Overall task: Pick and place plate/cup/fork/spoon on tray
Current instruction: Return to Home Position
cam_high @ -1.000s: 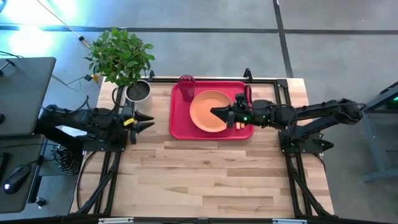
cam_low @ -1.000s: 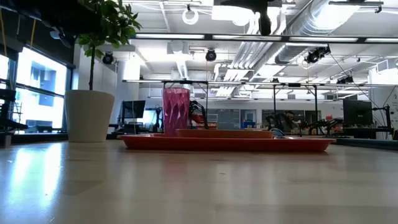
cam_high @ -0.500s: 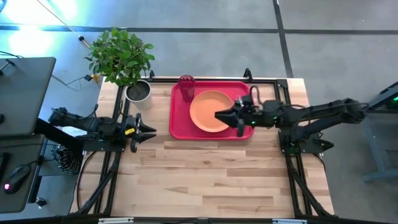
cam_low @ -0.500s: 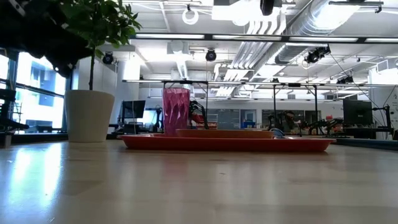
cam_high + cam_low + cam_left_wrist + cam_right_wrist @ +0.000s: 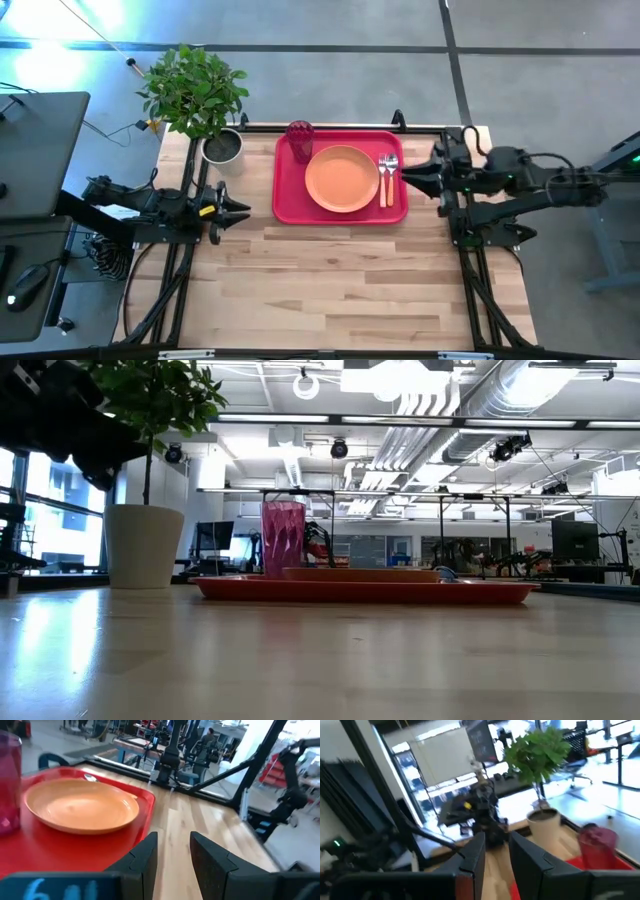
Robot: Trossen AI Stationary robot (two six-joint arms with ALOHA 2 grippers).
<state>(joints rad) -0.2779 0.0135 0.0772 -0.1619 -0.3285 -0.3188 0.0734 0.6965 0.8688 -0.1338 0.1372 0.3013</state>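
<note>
The red tray (image 5: 290,205) lies at the table's far middle. On it rest the orange plate (image 5: 342,179), the dark red cup (image 5: 300,135) upright at its far left corner, and the fork and spoon side by side (image 5: 386,178) right of the plate, silver ends toward the far edge. The left of the two is the fork. My right gripper (image 5: 404,176) is open and empty just right of the tray's right rim. My left gripper (image 5: 238,208) is open and empty left of the tray; its wrist view shows the plate (image 5: 82,805) and cup (image 5: 9,780).
A potted plant in a white pot (image 5: 222,146) stands at the far left corner of the table, near my left arm. The near half of the wooden table (image 5: 340,280) holds nothing.
My right gripper has drawn back from over the tray's right part toward the table's right edge, uncovering the fork and spoon lying beside the plate. My left gripper has shifted a little toward the near edge.
</note>
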